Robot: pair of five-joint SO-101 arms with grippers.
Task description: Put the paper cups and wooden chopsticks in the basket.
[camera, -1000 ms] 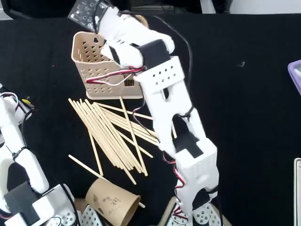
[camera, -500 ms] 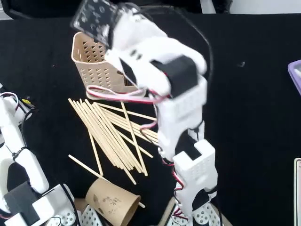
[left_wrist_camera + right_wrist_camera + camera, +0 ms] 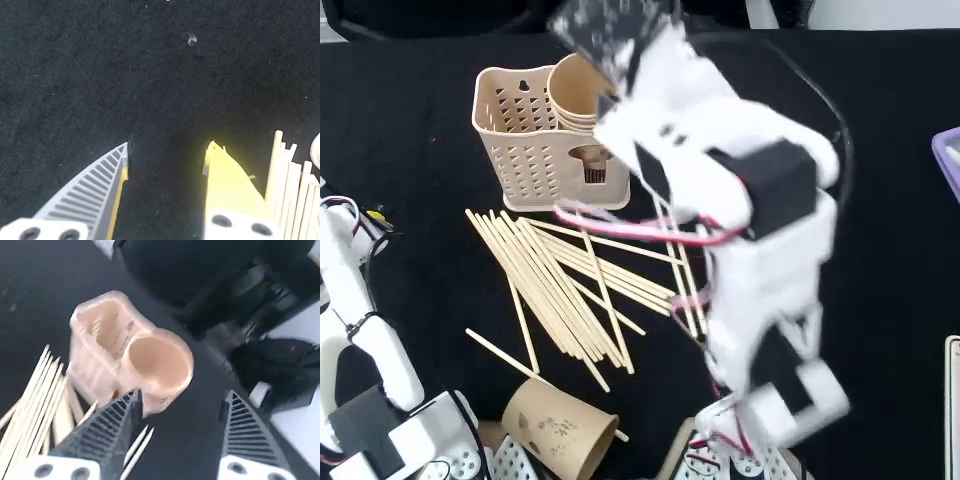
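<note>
High: fixed overhead, looking down on the table (image 3: 880, 250).
Left wrist: close over the table, facing down.
Right wrist: raised, tilted toward the basket (image 3: 90, 340).
Shared: basket and chopsticks (image 3: 555, 290), high and right wrist.

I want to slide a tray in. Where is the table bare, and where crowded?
Bare table lies left of the basket, toward the left arm, and widely between the right arm and the purple object at the edge. Crowded: the chopsticks spread in front of the basket, and the tipped paper cup by the arm bases.
</note>
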